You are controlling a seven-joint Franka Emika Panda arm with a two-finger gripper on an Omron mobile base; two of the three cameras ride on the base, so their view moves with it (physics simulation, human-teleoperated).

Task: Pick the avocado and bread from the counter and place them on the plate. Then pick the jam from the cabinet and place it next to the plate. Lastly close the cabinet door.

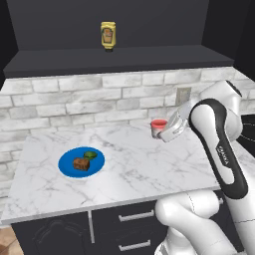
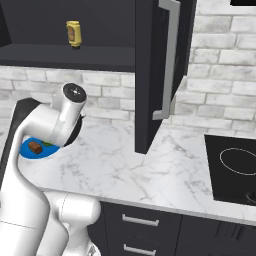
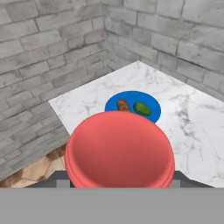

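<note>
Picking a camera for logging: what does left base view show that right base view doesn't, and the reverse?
Left base view alone: the small red jam jar at the pincer, above the white marble counter.
Right base view alone: the open black cabinet door with metal bar handle, and a black cooktop.
Both: round blue plate with brown bread chunk, yellow bottle on the shelf.

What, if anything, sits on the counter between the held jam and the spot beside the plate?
Nothing visible. The gripper holds the jam above bare counter; the plate, bearing bread and avocado, lies beyond open marble.
</note>
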